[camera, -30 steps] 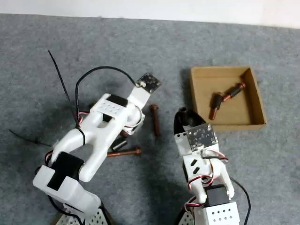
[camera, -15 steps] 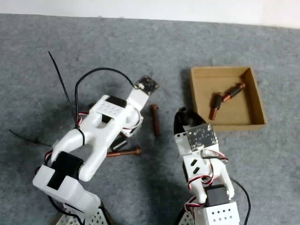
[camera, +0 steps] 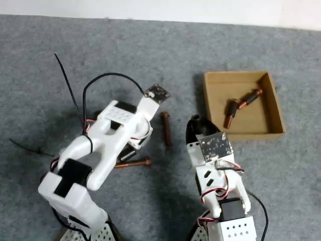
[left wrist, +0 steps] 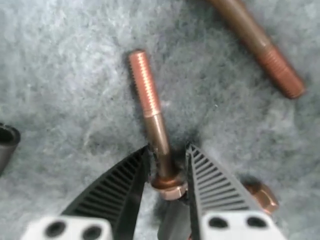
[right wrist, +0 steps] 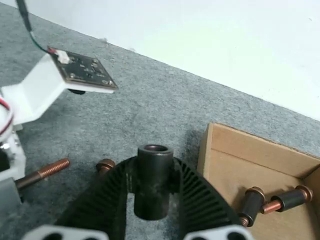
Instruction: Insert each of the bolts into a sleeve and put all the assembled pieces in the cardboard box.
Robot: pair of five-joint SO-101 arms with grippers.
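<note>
Noted at the right pincer (right wrist: 154,162): narrow, clamped on a black sleeve (right wrist: 153,187) held upright, its bore open with nothing in it. The left pincer (left wrist: 167,150) is part open, jaws either side of a bolt (left wrist: 150,100) at its head end but not yet closed on it. The thread points away from the wrist; it is not lifted off the grey carpet (left wrist: 60,75). That bolt and the held sleeve are apart, not lined up. Outward, in the high view, a loose bolt (camera: 165,129) lies just at 9 o'clock of the right pincer. A second loose bolt (camera: 133,163) lies at 7 o'clock of that one, partly under the left arm (camera: 108,145). A dark tube end (left wrist: 5,142) near the left pincer may be a spare sleeve; cannot tell. The cardboard box (camera: 239,134) sits at 2 o'clock of the right pincer. Inside lie an assembled piece (camera: 248,99) and a second assembled piece (camera: 229,113), close together. Judgement: two boxed, a third sleeve in hand but its bolt not yet gripped, at least two more bolts to sleeve. Under halfway.
</note>
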